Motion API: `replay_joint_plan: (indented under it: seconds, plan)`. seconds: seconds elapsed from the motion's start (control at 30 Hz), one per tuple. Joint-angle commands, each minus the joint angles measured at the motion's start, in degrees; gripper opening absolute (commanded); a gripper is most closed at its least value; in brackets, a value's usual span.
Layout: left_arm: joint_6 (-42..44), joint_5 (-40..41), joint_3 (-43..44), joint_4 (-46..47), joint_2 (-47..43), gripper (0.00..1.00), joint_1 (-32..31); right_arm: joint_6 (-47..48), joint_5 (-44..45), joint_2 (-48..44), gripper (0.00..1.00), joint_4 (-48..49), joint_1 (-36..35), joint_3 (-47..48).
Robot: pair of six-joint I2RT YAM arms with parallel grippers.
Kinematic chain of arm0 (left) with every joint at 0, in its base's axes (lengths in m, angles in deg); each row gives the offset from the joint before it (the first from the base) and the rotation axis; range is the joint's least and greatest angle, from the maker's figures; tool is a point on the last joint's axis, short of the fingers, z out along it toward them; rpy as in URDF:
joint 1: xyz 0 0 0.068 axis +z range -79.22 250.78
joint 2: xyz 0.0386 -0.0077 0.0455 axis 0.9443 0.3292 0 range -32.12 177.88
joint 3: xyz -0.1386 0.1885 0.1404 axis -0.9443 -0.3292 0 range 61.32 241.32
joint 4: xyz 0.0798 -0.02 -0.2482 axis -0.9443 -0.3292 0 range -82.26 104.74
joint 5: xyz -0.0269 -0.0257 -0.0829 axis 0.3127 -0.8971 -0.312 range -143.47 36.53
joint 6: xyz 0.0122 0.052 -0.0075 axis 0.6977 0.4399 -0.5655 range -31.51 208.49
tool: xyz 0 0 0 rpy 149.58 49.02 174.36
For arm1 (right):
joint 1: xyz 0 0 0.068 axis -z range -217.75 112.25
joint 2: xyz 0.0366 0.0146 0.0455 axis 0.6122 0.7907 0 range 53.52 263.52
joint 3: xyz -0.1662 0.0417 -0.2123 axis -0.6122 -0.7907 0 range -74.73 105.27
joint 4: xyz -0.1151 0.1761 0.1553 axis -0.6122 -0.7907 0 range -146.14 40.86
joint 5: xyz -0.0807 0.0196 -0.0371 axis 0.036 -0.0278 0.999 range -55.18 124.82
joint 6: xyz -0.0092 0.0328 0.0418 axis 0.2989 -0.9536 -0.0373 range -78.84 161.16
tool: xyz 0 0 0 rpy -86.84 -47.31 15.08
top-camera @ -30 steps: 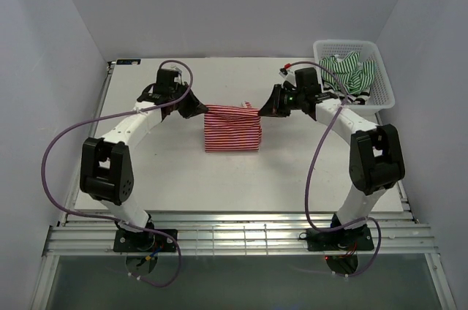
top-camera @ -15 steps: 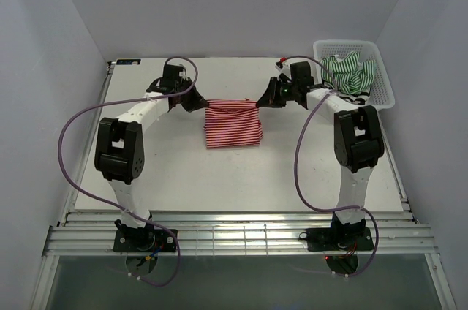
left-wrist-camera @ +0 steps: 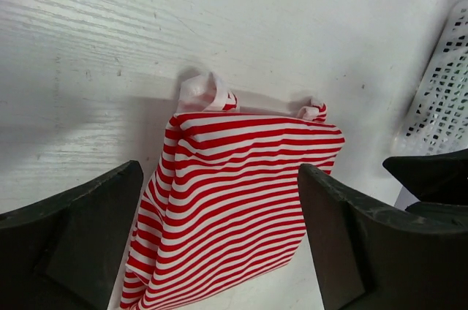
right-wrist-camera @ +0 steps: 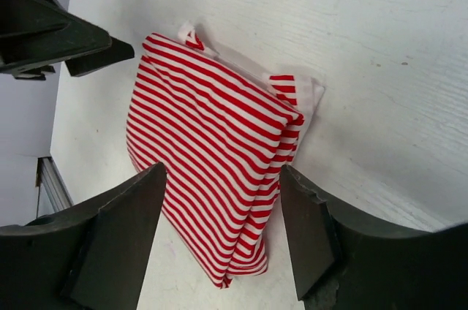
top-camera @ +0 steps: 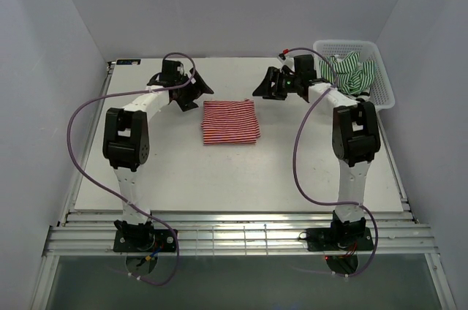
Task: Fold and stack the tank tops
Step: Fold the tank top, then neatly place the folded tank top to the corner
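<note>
The folded red-and-white tank top point(top-camera: 229, 122) lies flat on the table point(top-camera: 183, 171), near-square, straps toward the far edge; left gripper point(top-camera: 199, 98) and right gripper point(top-camera: 262, 85) both spread, off the cloth

surface: flat white bench point(top-camera: 168, 171), grained top | centre: red-and-white striped cloth tank top point(top-camera: 229, 121), folded into a neat square, lying flat | far right corner: white plastic lattice basket point(top-camera: 383, 85), well apart from it

Red-and-white striped top point(top-camera: 229, 121): folded flat, roughly square, on table point(top-camera: 168, 171) centre, strap loops at far edge. Green-and-white striped top point(top-camera: 351, 70): crumpled, unfolded, in white basket point(top-camera: 385, 87).
</note>
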Motion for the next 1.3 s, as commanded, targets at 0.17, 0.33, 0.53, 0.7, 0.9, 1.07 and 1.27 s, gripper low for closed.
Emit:
replay_joint_plan:
  seconds: [0.17, 0.33, 0.53, 0.7, 0.9, 1.07, 1.27]
  plan:
    - [0.0, -4.1, -2.2, 3.2, -8.4, 0.98, -1.1, 2.1, -5.7, -9.5, 0.71, 3.2, -3.8, -9.6]
    - [-0.6, -7.1, -1.9, 5.1, -6.8, 0.98, -2.3, 2.0, -5.4, -6.6, 0.61, 2.8, -6.0, -7.8]
    - [-0.8, -9.2, -1.0, 7.0, -0.5, 0.98, -2.4, 1.3, -5.3, -1.5, 0.46, 2.8, -6.2, -7.0]
    - [-0.4, -7.0, 1.1, 6.9, 4.2, 0.98, -2.4, 0.9, -5.9, 3.6, 0.39, 3.1, -5.3, -5.1]
    - [0.3, -3.4, 2.5, 5.3, 6.4, 0.98, -2.3, 0.4, -6.0, 7.9, 0.36, 3.2, -3.0, -3.6]
    - [0.7, -5.5, 5.7, 5.0, 8.2, 0.98, -2.0, 0.5, -8.1, 7.7, 0.36, 3.2, -2.6, -3.0]
    - [3.7, -8.9, 9.2, 4.6, 4.0, 0.98, -2.4, 1.3, -9.9, 0.5, 0.36, 2.8, -2.7, -2.5]
